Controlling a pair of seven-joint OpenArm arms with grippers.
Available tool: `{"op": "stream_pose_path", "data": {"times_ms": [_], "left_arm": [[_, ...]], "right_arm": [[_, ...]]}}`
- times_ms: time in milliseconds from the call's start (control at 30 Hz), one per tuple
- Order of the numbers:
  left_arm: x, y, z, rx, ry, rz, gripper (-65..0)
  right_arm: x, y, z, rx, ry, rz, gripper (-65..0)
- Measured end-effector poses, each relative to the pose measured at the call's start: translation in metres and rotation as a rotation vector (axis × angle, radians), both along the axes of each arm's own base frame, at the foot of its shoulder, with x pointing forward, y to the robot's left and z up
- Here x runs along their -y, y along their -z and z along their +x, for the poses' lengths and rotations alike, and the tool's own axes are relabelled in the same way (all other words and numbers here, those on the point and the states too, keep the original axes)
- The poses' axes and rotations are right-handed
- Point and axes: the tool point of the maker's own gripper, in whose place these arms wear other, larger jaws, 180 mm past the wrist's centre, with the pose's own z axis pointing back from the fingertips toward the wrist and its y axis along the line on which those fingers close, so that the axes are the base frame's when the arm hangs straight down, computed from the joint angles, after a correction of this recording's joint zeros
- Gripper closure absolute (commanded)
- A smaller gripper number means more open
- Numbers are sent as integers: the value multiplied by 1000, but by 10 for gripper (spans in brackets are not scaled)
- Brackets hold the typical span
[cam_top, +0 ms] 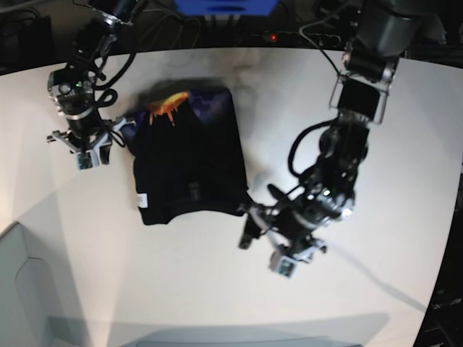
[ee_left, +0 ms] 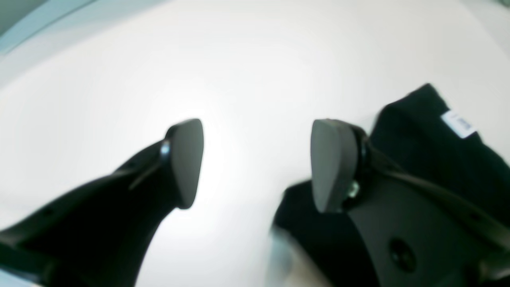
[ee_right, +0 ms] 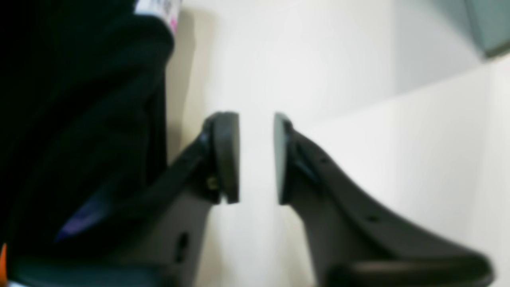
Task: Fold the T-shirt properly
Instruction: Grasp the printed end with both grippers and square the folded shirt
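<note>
Your shirt (cam_top: 189, 155) lies folded, small black block on white table (cam_top: 347, 108), between arms. Left gripper (ee_left: 255, 163) wide apart, holding nothing, just beside shirt's near corner. Right gripper (ee_right: 257, 157) narrow gap, nothing inside, beside shirt edge. Shirt's long side runs front to back; flame print at far end.

No text can be read anywhere. The T-shirt (cam_top: 189, 163) carries one small white tag: in the left wrist view it bears faint grey marks too blurred to make out, in the right wrist view it shows pink-and-dark print, equally unreadable, and in the base view it is too small to tell
</note>
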Motion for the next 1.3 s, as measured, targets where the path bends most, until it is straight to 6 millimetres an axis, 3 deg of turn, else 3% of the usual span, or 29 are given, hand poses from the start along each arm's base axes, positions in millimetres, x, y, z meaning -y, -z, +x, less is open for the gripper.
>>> {"op": "stream_pose_path", "data": {"times_ms": [67, 167, 300, 367, 467, 600, 700, 833, 967, 1033, 1100, 1200, 1300], "left_arm": [[-44, 6, -11, -1, -105, -16, -404], [-114, 48, -46, -110, -281, 15, -404], [-184, 82, -95, -212, -486, 0, -404], [-212, 84, -110, -216, -565, 3, -404], [-230, 91, -129, -238, -617, 8, -404], [-237, 102, -148, -283, -640, 19, -404], [-237, 105, -155, -291, -638, 23, -403], [-228, 117, -172, -334, -646, 8, -403], [-203, 103, -181, -308, -594, -54, -394], [-195, 95, -185, -294, -581, -82, -348], [-181, 90, -189, -292, -567, -142, -290], [-157, 87, -195, -306, -546, -240, -232], [-120, 71, -193, -288, -492, -386, -232]], "right_arm": [[-4, 7, -4, -20, -1, 14, -33], [-4, 10, -6, -28, -4, 12, -22], [-9, 17, -15, -48, -10, 31, -19], [-9, 24, -24, -78, -12, 26, -19], [-18, 30, -31, -100, -40, 31, -19], [-34, 38, -44, -131, -83, 48, -18], [-35, 41, -54, -153, -84, 46, -18], [-16, 16, -44, -78, -32, 13, -18], [-16, -25, -32, 52, -27, 37, -18], [-31, -40, -24, 105, -68, 66, -18], [-52, -38, -23, 103, -117, 97, -18], [-89, -26, -35, 59, -201, 162, -18], [-106, -7, -45, -2, -238, 197, -18]]}}
